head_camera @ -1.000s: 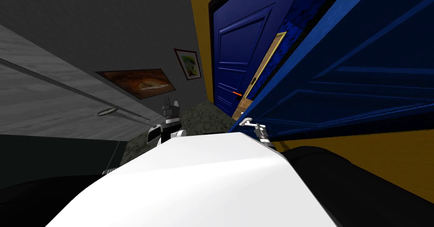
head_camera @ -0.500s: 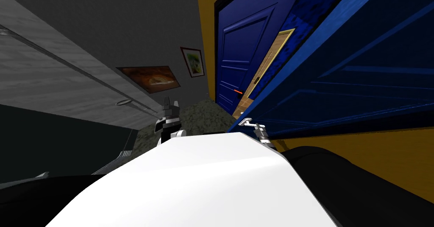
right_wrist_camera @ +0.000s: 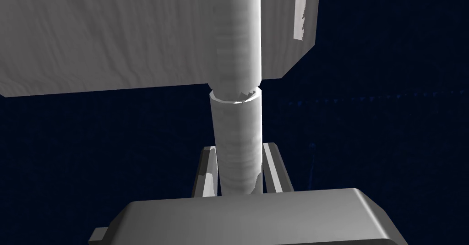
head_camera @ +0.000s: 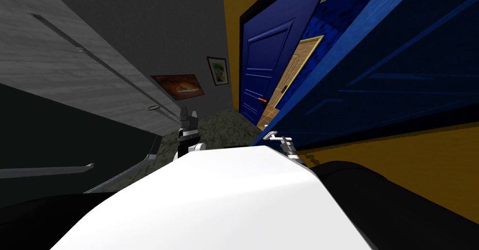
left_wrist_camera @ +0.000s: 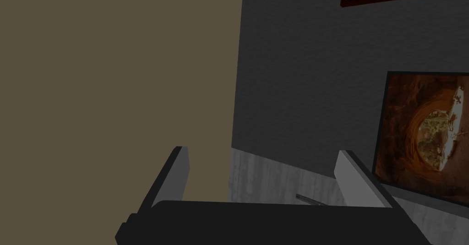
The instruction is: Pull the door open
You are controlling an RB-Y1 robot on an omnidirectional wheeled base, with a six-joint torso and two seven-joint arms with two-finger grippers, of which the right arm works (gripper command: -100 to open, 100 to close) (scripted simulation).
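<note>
**Door** (head_camera: 397, 74): dark blue, panelled, seen across the upper right of the head view. Its lighter edge runs down to the centre of the frame. It appears to be swung partly out of its frame, though the angle cannot be read through the wide lens.

**Handle** (head_camera: 270, 134): silver, found at the door's lower edge, just right of centre. In the right wrist view it is shown as a pale round bar (right_wrist_camera: 238, 132) against the door's dark blue face (right_wrist_camera: 389, 141). The bar is joined to a broad grey plate (right_wrist_camera: 137, 36).

**Right pincer** (right_wrist_camera: 238, 164): closed on the round bar, with both fingers (right_wrist_camera: 208, 173) pressed to its sides. In the head view it is placed at the handle (head_camera: 282, 140).

**Left pincer** (left_wrist_camera: 263, 160): fingers spread wide, nothing held. It is raised left of centre in the head view (head_camera: 187, 116), well apart from the door.

**Surroundings**:
- A second blue door (head_camera: 266, 65) is seen at upper centre.
- Two framed pictures (head_camera: 178, 85) hang on the grey wall.
- A speckled floor (head_camera: 220, 125) lies between the two pincers.
- An ochre wall (head_camera: 421, 167) is seen at lower right.
</note>
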